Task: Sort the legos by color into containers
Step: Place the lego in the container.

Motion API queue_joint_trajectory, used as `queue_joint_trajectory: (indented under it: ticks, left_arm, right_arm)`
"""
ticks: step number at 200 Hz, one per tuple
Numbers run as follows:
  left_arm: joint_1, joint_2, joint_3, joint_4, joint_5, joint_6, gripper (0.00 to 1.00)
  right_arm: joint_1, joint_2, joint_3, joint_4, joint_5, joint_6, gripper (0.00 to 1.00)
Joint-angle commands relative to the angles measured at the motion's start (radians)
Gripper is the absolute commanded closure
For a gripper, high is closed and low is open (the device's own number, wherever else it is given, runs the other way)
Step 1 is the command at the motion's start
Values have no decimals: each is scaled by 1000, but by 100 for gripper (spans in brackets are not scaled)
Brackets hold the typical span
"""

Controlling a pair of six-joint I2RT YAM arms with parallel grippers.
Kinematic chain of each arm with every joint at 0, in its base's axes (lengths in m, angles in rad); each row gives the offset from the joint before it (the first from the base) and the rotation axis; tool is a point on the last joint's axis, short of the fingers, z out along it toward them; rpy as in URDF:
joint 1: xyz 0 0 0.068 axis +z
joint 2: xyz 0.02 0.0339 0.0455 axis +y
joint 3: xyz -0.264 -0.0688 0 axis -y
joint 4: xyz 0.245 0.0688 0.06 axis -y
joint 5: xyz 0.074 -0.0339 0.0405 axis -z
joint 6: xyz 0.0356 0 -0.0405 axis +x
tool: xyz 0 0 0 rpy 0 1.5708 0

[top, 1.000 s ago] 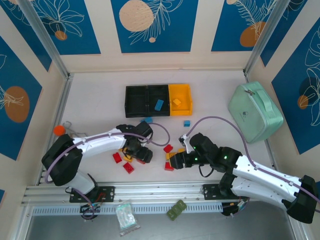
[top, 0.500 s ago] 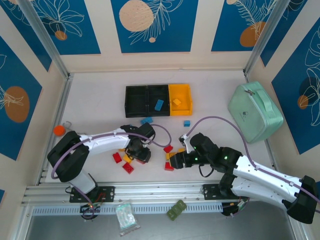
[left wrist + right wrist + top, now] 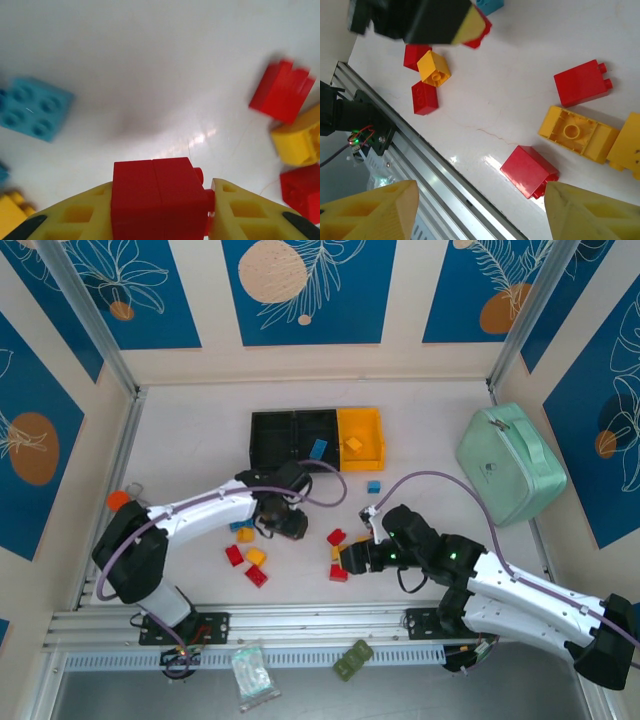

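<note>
White bench, blue walls all around. Near the three bins (image 3: 296, 430), the left gripper (image 3: 281, 522) is squeezing a red brick (image 3: 155, 195). It could slip out, or land beside the blue brick (image 3: 318, 448) by mistake; I think the left black bin (image 3: 270, 442) is for red. The right gripper (image 3: 350, 558) hangs partly open over loose bricks (image 3: 529, 171). The mint-green case (image 3: 510, 465) sits well apart.
</note>
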Motion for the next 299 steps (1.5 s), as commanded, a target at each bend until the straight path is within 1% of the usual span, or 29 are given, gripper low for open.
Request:
queue_joint_trajectory:
  ticks: [1,55,88,123,183,213,250,271,288,299]
  left_arm:
    - [60,3,83,-58,-34,40,65]
    - [207,95,268,-63,-56,60,65]
    - [259,201,390,-71,-78,77,65]
    - [309,337,517,-88,-77,79,65]
    - [328,506,687,-125,-129,99,65]
    - [334,536,703,-111,-150,96,64]
    - [344,565,720,-108,-147,90,63]
    - [344,569,727,-104,-139,88,60]
    - [341,569,731,-107,-132,85,49]
    - [344,564,730,-111,-131,83,45]
  right_arm:
    - [-16,4,36,20,29,-3,33]
    - [-52,23,41,39,37,16,33]
    - [-53,25,41,37,43,25,33]
    - [-55,25,44,26,48,34,33]
    - [-55,22,34,26,51,39,33]
    - [-56,22,32,20,52,40,33]
    - [-56,16,23,19,51,42,33]
    - [-58,7,15,17,54,44,33]
    - [-59,7,17,14,56,42,33]
    - [-62,7,16,14,56,42,33]
